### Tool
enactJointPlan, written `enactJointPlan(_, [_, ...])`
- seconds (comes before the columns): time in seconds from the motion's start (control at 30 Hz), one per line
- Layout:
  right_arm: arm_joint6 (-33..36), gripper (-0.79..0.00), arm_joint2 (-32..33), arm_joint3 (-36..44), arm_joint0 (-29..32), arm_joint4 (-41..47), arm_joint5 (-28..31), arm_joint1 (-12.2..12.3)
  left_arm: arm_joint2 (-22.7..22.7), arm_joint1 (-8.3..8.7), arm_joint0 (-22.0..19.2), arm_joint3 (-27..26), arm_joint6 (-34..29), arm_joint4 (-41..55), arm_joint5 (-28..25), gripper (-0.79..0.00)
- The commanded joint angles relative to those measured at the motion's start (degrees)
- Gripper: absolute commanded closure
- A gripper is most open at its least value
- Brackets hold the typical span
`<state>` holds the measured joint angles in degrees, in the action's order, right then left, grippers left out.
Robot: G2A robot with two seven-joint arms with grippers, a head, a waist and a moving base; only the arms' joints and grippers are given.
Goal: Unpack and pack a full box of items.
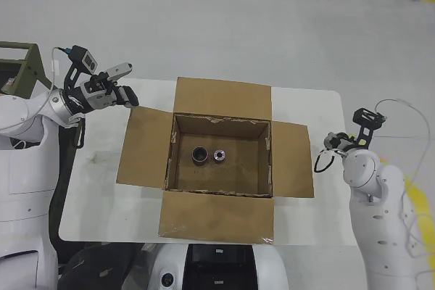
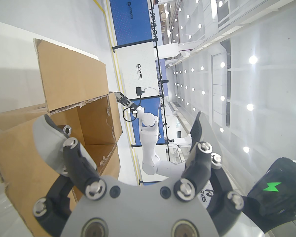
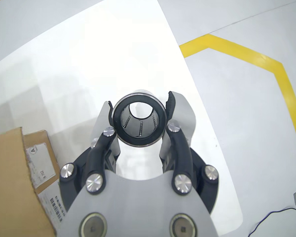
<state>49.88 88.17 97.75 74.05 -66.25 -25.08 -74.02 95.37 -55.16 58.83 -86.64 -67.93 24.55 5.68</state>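
Unpacking step: we see the right hand [image 3: 140, 104] clamped on a cylindrical bearing [image 3: 139, 140] beyond the box's [image 1: 221, 98] right flap and the left hand [image 1: 127, 83] spread empty off its left; next, we judge, lowering to the table [image 1: 304, 109] and release.

Pale grey floor [image 3: 236, 13], yellow floor line [image 3: 246, 50], blue partition panels [image 2: 123, 25], bright ceiling lights [image 2: 253, 59]

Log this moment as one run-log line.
left gripper: open, beside box | right gripper: shut on bearing, above table beside box | box: flaps open, dark ring, silver part inside
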Motion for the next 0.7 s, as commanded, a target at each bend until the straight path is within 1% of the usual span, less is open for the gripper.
enactJointPlan(0.0, [-0.3, 0.0, -0.2, -1.1, -0.3, 0.0, -0.2, 0.0, 0.0, 0.0, 0.0, 0.0, 0.0, 0.0, 0.0, -0.785])
enactJointPlan(0.67, [-3.5, 0.0, -1.8, -8.1, -1.7, 1.1, -1.4, -0.5, 0.0, 0.0, 0.0, 0.0, 0.0, 0.0, 0.0, -0.785])
